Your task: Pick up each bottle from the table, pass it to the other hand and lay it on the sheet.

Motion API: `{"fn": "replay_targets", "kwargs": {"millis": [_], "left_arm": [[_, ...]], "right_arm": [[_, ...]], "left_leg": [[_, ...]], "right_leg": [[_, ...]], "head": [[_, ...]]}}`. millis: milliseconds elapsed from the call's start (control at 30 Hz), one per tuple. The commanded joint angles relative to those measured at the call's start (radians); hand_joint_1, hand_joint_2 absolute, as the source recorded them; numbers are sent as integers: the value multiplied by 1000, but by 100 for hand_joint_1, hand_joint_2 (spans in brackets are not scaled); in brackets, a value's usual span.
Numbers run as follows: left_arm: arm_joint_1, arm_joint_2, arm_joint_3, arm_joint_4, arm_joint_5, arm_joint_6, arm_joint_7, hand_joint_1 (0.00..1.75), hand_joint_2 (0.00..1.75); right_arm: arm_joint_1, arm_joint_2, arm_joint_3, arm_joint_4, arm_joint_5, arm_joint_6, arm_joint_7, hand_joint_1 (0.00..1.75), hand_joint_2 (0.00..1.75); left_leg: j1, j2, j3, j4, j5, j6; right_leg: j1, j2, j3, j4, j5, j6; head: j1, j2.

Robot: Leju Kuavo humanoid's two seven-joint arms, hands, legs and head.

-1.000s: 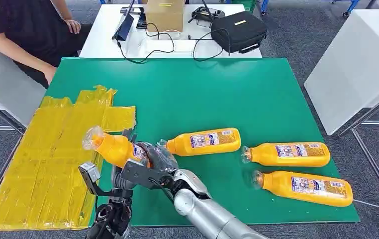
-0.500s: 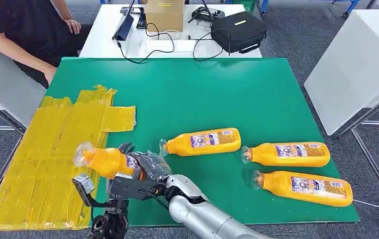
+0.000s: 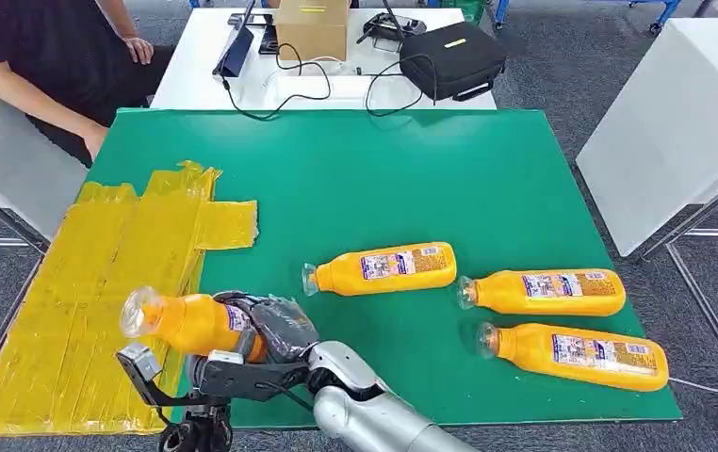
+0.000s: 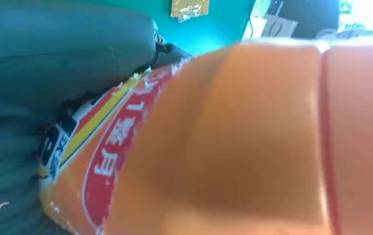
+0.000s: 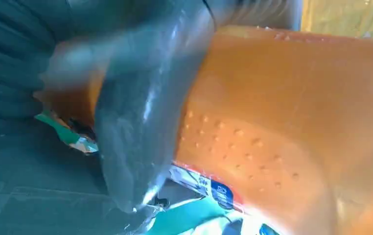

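held bottle [image 3: 184, 322]: orange, lying nearly level, clear cap end pointing out over the sheet, label end buried in the hands; sits over the mat/sheet border at the mat's near-left corner.
right hand [image 3: 275, 328]: wrapped around the held bottle's label end; right wrist view has a thick grey thumb [image 5: 140, 127] pressed across the orange body [image 5: 282, 122].
left hand [image 3: 206, 369]: just under the held bottle, dark parts below it; left wrist view has the orange body [image 4: 233, 142] right against the grey cover, but finger contact is hidden, so can't tell if it grips or is apart.
sheet [image 3: 91, 292]: yellow, wrinkled, covers the mat's left side, near edge reaches the mat's near edge.
mat [image 3: 383, 179]: green, covers the table; far half is bare green.
other bottles: three lying on the mat right of the held bottle. bottle A [image 3: 383, 268] nearest, just right of the hands, cap toward them. bottle B [image 3: 544, 292] and bottle C [image 3: 577, 356] further right, C close to the mat's near-right edge.
person [image 3: 44, 56]: seated off the mat's far-left corner, hand near the mat edge.
white desk [image 3: 204, 66]: beyond the mat's far edge, with a box [image 3: 311, 26], a black bag [image 3: 451, 58] and cables.
white panel [image 3: 685, 113]: off the mat's right edge.
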Motion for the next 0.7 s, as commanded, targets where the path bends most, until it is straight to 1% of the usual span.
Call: {"fn": "replay_targets", "kwargs": {"millis": [33,67,133,200,233,333,400,433,500,533,567,600,633,700], "left_arm": [[-60,-39,145,-38,-5,-17,15,175,175],[-58,-44,154,-50,-7,-23,20,175,175],[-72,-53,170,-50,-10,-32,33,175,175],[-78,-58,170,-52,-11,-32,36,175,175],[-76,-59,169,-56,-12,-32,38,175,175],[-71,-62,168,-66,-13,-33,39,175,175],[-69,-62,167,-67,-14,-32,39,175,175],[-69,-62,167,-67,-14,-32,39,175,175],[-66,-60,181,-64,-14,-26,39,175,175],[-66,-59,187,-62,-13,-23,39,175,175],[-67,-57,192,-58,-12,-21,39,175,175],[-68,-57,195,-57,-10,-19,38,175,175],[-67,-62,214,-67,-30,4,29,175,175],[-62,-66,232,-90,-53,24,22,175,175]], "right_arm": [[118,-18,-303,-170,237,-34,-54,0,0],[144,-26,-352,-234,276,-10,-60,0,0],[199,-44,-447,-375,327,22,-55,0,0],[216,-51,-473,-429,346,45,-46,0,0],[238,-50,-494,-464,348,44,-44,0,0],[257,-53,-503,-495,362,61,-41,0,0],[262,-49,-507,-497,367,65,-41,0,0],[262,-49,-507,-497,367,65,-41,0,0],[283,-41,-524,-510,392,67,-49,0,0],[289,-39,-529,-515,396,69,-50,0,0],[297,-41,-532,-527,399,68,-51,0,0],[305,-41,-536,-538,401,67,-51,0,0],[327,-42,-549,-578,410,82,-60,0,0],[347,-46,-560,-621,406,110,-76,0,0]], "left_leg": [[0,-5,3,0,0,1],[0,-5,4,0,-1,2],[1,-4,0,0,0,1],[0,-7,4,0,-1,2],[0,-4,1,0,0,1],[0,-6,2,-1,0,1],[0,-5,5,-1,-1,1],[0,-3,2,-1,-1,1],[0,-7,3,-1,-1,1],[0,-7,4,-1,-1,1],[0,-4,3,-1,-1,1],[0,-3,5,-1,-2,1],[0,-3,3,-1,-1,1],[0,-5,5,-1,-2,1]], "right_leg": [[1,-6,5,0,-2,-3],[1,-5,6,0,-2,-4],[1,-4,2,0,-1,-2],[1,-8,7,0,-4,-4],[1,-5,3,0,-1,-2],[0,-6,5,-1,-1,-2],[0,-5,7,-1,-2,-4],[0,-4,4,0,-1,-3],[1,-8,7,0,-3,-3],[1,-8,7,-1,-3,-3],[1,-6,5,-1,-2,-3],[0,-5,6,-1,-2,-3],[1,-4,4,-1,-1,-2],[1,-7,7,-1,-3,-4]], "head": [[1,0],[0,0],[1,0],[2,0],[1,0],[2,0],[-1,0],[0,0],[1,0],[0,0],[1,0],[0,0],[0,0],[1,0]]}}
